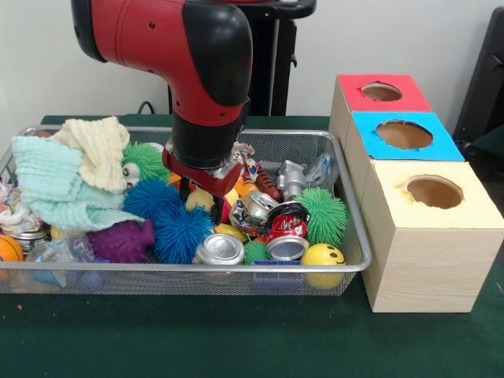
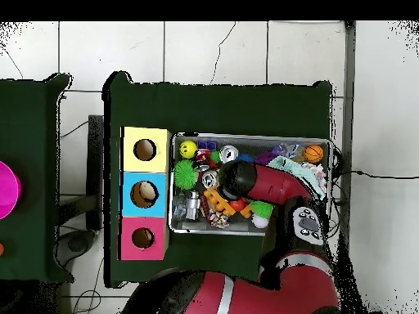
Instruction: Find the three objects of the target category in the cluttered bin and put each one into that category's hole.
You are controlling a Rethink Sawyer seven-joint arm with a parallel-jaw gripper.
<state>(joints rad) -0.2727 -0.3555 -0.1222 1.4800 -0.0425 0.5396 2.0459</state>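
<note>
The silver wire-mesh bin [image 1: 236, 268] sits on the green table, full of mixed things; it also shows in the overhead view [image 2: 245, 231]. My gripper [image 1: 201, 201] hangs from the red and black arm and is down among the clutter at the bin's middle, over a yellow object beside a blue spiky ball [image 1: 177, 228]. Crushed cans lie just to its right: a silver one [image 1: 220, 249] and a red one [image 1: 287, 230]. Three wooden boxes with holes stand right of the bin, topped red [image 1: 382, 93], blue [image 1: 404, 135] and yellow [image 1: 435, 193]. In the overhead view the arm [image 2: 237, 178] hides the gripper.
A green spiky ball [image 1: 323, 214] and a yellow smiley ball [image 1: 323, 256] lie at the bin's right end. Mint [image 1: 55, 185] and cream [image 1: 98, 150] cloths are heaped at its left, with a purple toy [image 1: 122, 240] and an orange ball [image 1: 8, 248].
</note>
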